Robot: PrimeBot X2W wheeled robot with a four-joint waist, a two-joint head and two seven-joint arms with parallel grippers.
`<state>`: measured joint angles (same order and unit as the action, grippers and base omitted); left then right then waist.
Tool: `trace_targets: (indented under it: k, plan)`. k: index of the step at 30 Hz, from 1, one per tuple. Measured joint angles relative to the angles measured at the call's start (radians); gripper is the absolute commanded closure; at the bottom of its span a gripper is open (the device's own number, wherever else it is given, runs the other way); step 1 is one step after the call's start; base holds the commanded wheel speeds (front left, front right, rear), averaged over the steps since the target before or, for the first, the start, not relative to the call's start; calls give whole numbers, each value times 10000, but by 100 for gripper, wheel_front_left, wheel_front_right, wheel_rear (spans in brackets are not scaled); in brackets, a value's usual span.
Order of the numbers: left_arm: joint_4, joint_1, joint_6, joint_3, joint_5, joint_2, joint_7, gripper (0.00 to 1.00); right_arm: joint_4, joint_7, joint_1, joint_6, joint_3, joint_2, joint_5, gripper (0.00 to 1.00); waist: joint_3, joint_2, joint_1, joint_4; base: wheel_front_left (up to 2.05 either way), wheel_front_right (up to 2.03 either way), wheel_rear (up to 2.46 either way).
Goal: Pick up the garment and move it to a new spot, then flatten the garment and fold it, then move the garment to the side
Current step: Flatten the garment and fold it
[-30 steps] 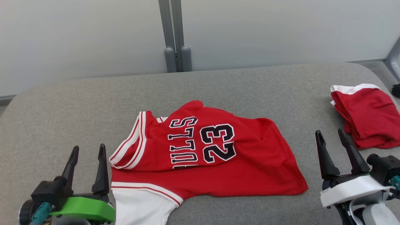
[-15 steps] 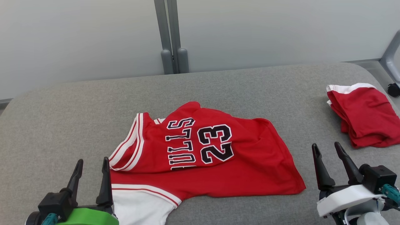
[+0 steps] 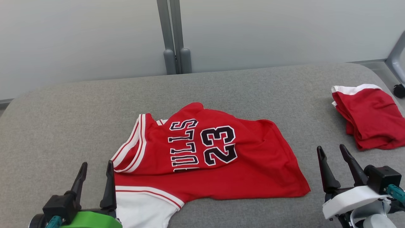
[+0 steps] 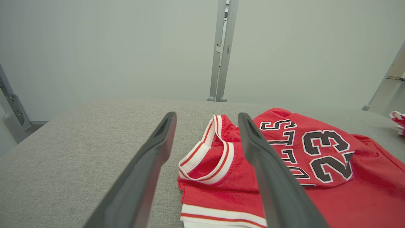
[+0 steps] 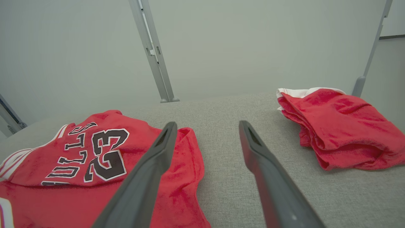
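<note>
A red basketball jersey, the garment (image 3: 202, 158), lies crumpled and partly folded over in the middle of the grey padded table (image 3: 63, 120), with "BULLS 23" lettering up and a white panel at its near left. The left wrist view has it (image 4: 284, 164) to the right, the right wrist view has it (image 5: 95, 158) to the left. My left gripper (image 3: 96, 166) stands open just left of the jersey's white-trimmed neck opening, nothing between its fingers (image 4: 158, 152). My right gripper (image 3: 332, 150) is open too, just right of the jersey's hem corner, holding nothing.
A second red garment with white trim (image 3: 370, 117), roughly folded, lies at the table's right edge; the right wrist view has this folded pile (image 5: 338, 126) at the right. A pale wall with a grey post (image 3: 174, 34) stands behind the table.
Both grippers have sunk lower in the head view, going down towards the table. The left one also shifted slightly right. The jersey has not moved; the camera shifted a little.
</note>
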<state>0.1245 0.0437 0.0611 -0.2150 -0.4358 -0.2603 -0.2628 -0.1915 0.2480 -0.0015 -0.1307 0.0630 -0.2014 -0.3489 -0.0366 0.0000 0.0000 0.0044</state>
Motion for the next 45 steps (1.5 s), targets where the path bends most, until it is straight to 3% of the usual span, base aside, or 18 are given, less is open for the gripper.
trace_targets:
  k: [6,14,20,27,28,30,31,32,33,34,45]
  plan:
    - [389,-28,-140,-188,-267,23,982,0,-554,-1475,16,0,150,-105,-316,0,35,0,0,120,0,0,0]
    - [708,75,-138,-593,-1072,-188,3785,0,-1601,-3661,-170,0,387,-75,-805,0,217,0,0,272,0,0,0]
    - [794,303,-136,-826,-1404,-403,5231,0,-2186,-4161,-684,0,416,82,-790,0,473,0,0,368,0,0,0]
    - [1235,293,-339,-1057,-1795,-426,5950,0,-2637,-4242,-1004,0,552,173,-807,0,783,0,0,439,0,0,0]
    - [1356,292,-410,-1122,-1820,-424,6067,0,-2692,-4263,-1045,0,604,173,-832,1,813,0,0,437,0,0,0]
    - [1406,278,-564,-1164,-1946,-403,6146,0,-2748,-4282,-1077,0,677,169,-895,27,849,0,0,424,0,0,0]
    - [1415,274,-619,-1160,-1988,-395,6138,13,-2784,-4270,-1078,0,711,163,-911,55,860,0,0,425,0,0,0]
    - [1427,263,-621,-1166,-1985,-391,6113,51,-2817,-4261,-1079,0,748,155,-953,71,867,0,0,432,0,0,0]
    - [1440,244,-623,-1164,-1967,-393,6023,71,-2853,-4224,-1082,0,779,144,-1005,100,874,0,0,442,0,0,0]
    - [1457,221,-623,-1158,-1967,-391,5960,100,-2892,-4222,-1092,0,815,144,-1058,100,871,0,0,451,0,0,0]
    - [1116,85,-876,-1103,-1941,-408,5265,100,-2755,-3392,-1122,0,1200,-21,-1546,100,669,0,0,510,0,0,0]
